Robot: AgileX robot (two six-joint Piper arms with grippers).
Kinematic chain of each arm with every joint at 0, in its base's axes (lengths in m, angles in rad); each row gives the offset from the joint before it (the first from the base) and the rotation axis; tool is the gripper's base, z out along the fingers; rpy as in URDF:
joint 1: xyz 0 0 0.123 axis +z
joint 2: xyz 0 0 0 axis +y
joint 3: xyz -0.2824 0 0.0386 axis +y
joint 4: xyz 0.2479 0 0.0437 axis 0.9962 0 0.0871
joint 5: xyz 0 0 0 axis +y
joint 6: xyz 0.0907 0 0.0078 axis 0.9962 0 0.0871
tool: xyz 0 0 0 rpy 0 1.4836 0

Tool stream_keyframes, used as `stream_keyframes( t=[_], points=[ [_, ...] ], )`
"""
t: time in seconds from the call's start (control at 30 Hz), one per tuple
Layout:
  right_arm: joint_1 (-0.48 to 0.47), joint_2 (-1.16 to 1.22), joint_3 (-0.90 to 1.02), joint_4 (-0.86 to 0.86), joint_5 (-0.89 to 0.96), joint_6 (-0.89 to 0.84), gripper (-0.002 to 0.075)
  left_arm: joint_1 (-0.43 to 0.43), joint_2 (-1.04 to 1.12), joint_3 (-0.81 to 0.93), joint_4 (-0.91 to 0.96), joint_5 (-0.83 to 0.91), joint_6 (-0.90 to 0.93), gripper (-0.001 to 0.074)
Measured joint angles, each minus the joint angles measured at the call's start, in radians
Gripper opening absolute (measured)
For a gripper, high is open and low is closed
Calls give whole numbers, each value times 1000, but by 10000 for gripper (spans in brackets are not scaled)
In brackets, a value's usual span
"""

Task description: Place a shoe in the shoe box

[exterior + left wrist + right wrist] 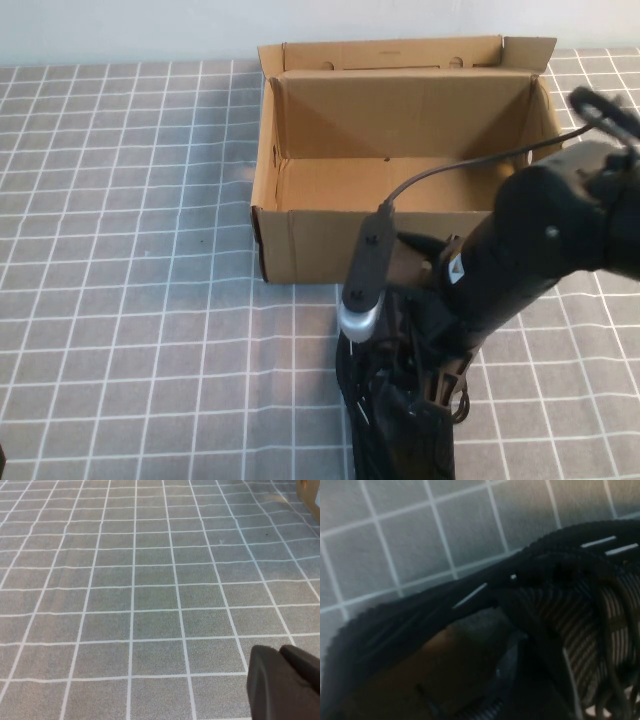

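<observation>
High view puts your right gripper (415, 345) low on the shoe (395, 420), which lies on the gridded cloth (130, 250) just in front of the shoe box (300, 235); its fingers seem set into the shoe's mouth, though I cannot tell their spread. You look to be at the grasp. Next: lift clear of the near wall, whose edge stands close. Left gripper (282, 685) sits parked with its fingers together, well apart over open cloth.

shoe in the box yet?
No: in the high view the box holds nothing, and the shoe lies on the cloth in front of it, under the right arm.
</observation>
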Motion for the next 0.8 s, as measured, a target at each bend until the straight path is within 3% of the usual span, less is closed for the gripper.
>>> stream_keyframes(
  t=[0.27,0.37,0.5,0.57,0.8],
  points=[
    [2,57,-1,-58,-14,0,342,0,0,0,0,0,0,-1],
    [5,57,-1,-58,-14,0,262,0,0,0,0,0,0,-1],
    [8,58,-1,-54,5,2,78,0,0,0,0,0,0,-1],
    [8,58,-1,-55,18,7,25,0,0,0,0,0,0,-1],
    [8,-11,-5,-61,138,85,-5,0,0,0,0,0,0,-1]
  ],
)
